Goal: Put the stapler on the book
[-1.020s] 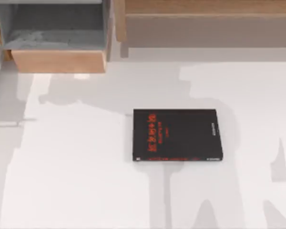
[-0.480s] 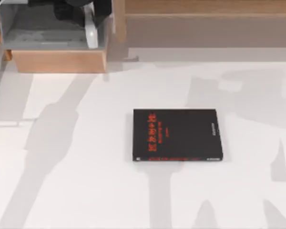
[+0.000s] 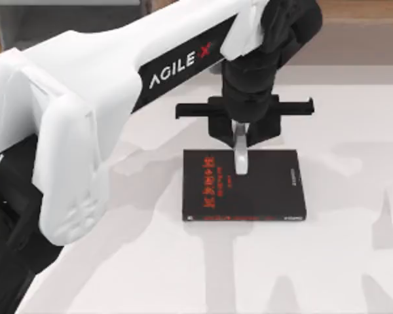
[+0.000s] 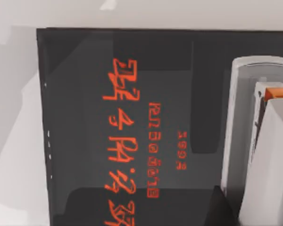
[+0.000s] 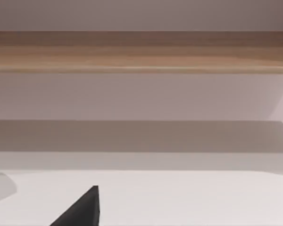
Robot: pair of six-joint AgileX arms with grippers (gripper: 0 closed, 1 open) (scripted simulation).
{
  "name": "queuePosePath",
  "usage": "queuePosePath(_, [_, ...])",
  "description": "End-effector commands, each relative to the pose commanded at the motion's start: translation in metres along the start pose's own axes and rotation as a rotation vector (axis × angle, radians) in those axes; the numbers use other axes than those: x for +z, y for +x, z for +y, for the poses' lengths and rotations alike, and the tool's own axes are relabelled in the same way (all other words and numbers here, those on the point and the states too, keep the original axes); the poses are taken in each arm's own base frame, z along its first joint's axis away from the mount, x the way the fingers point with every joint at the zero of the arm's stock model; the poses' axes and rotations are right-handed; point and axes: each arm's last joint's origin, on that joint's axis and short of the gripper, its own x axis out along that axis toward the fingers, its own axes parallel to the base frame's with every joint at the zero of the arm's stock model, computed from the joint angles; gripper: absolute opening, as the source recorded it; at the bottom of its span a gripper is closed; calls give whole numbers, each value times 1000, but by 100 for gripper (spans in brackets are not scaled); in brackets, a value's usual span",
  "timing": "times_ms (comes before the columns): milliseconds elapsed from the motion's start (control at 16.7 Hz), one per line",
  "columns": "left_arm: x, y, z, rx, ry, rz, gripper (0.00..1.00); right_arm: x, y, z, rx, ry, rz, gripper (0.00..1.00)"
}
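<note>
Left arm reaches across from the top view's left, its black left gripper (image 3: pixel 240 140) poised over the far edge of the flat black book with red lettering (image 3: pixel 262 190), which lies flat mid-tabletop (image 3: pixel 118 261). The small, narrow white stapler (image 3: pixel 240 154) hangs from the gripper, its lower end over the cover. From the left wrist view the stapler (image 4: pixel 240 136) sits just above the book (image 4: pixel 85 141), fingers clamped on it. Right arm: its fingers' state can't be told; its wrist camera faces a wooden shelf edge (image 5: pixel 141 52).
</note>
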Motion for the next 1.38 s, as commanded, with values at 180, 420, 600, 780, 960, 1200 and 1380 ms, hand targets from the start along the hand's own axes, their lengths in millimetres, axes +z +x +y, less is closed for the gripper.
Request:
queuePosePath(180, [-10,11,-11,16,0,19,0,0,0,0,0,0,0,100])
queuePosePath(420, [-9,10,-10,14,-1,18,0,0,0,0,0,0,0,100])
queuePosePath(600, [-9,20,-10,15,-1,18,0,0,0,0,0,0,0,100])
queuePosePath(780, [-11,37,-11,15,0,19,0,0,0,0,0,0,0,100])
queuePosePath(960, [-11,41,-10,16,0,19,0,0,0,0,0,0,0,100])
queuePosePath(1200, [-11,41,-10,16,0,19,15,0,0,0,0,0,0,100])
queuePosePath(1380, [-11,41,-10,16,0,19,38,0,0,0,0,0,0,100])
